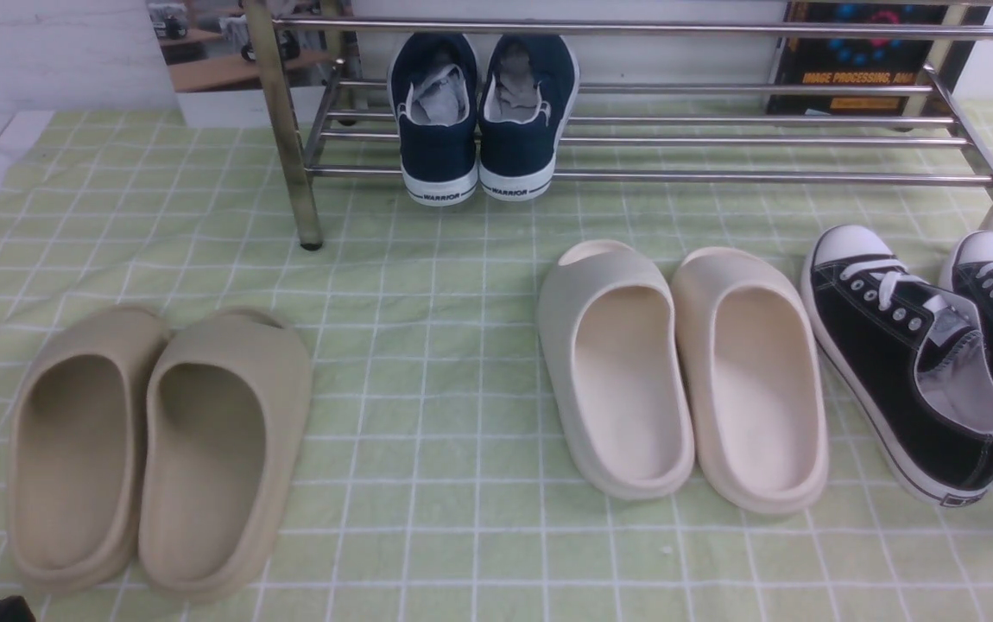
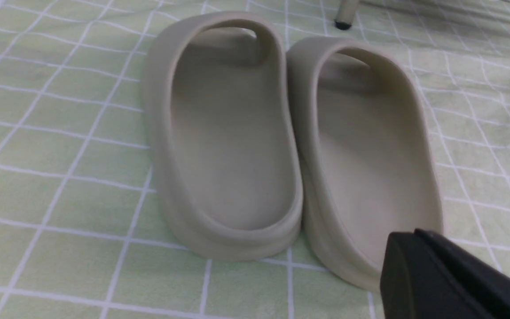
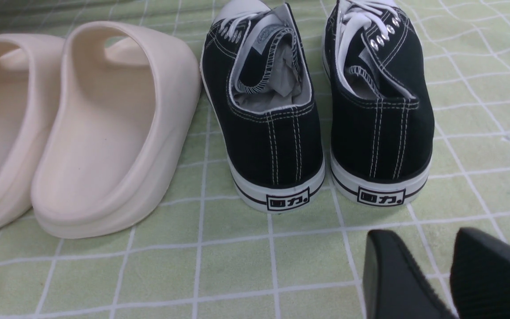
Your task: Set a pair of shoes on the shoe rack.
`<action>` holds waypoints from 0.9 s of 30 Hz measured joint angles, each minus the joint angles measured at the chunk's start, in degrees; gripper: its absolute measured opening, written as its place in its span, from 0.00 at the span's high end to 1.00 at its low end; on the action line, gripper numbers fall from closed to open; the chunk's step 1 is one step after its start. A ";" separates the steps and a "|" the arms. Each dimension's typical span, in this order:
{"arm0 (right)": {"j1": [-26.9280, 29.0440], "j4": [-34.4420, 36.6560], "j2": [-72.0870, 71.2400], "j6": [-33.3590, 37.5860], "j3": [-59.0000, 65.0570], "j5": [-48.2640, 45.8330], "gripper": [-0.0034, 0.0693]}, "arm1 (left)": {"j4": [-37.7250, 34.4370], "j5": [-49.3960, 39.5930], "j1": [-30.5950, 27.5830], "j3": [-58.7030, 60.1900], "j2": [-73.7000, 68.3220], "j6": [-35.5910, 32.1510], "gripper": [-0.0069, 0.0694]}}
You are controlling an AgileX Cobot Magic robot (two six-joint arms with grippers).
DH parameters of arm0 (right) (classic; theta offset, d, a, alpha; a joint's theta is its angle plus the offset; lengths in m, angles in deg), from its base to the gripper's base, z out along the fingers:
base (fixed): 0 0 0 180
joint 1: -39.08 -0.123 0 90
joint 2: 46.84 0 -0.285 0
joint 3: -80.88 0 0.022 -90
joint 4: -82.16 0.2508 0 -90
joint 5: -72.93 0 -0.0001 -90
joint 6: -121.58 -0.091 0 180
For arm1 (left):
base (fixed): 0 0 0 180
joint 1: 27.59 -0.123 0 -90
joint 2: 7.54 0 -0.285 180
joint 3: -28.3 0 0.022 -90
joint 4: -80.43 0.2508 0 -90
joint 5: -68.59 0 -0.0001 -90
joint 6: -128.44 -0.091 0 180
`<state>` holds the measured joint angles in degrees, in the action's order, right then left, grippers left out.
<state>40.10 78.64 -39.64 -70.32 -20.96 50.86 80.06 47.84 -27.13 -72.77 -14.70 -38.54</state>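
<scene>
Cream slides (image 1: 682,380) beside black lace-up sneakers (image 1: 902,371), both before chrome rack (image 1: 652,176)

Beige slides (image 2: 237,133) side by side on checked green cloth (image 2: 60,177).

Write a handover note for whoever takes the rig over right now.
Left gripper: shut, nothing visible in its grip.
Right gripper: open, empty.
Job's things: both navy sneakers sit side by side on the lower tier of the shoe rack, near its left end, heels toward the robot.
Done: the pair is on the rack.
Left: seemingly nothing, perhaps just a check that both sit steady.
</scene>
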 joint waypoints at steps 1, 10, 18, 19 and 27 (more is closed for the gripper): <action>0.00 0.00 0.00 0.00 0.00 0.00 0.62 | -0.04 0.00 -0.68 0.00 0.00 0.00 0.93; 0.00 0.00 0.00 0.00 0.00 0.00 0.62 | -0.24 -0.37 -1.21 0.00 0.00 -6.47 0.93; 0.00 0.00 0.00 0.00 0.00 0.00 0.62 | -1.18 -0.37 -1.21 0.00 0.00 -9.30 0.93; 0.00 0.00 0.00 0.00 0.00 0.00 0.62 | -1.23 -0.37 -1.21 0.00 0.00 -9.30 0.93; 0.00 0.00 0.00 0.00 0.00 0.00 0.62 | -1.41 -0.37 -1.21 0.00 0.00 -9.47 0.93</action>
<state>40.10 78.64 -39.64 -70.32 -20.96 50.86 78.65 47.47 -28.34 -72.77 -14.70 -48.00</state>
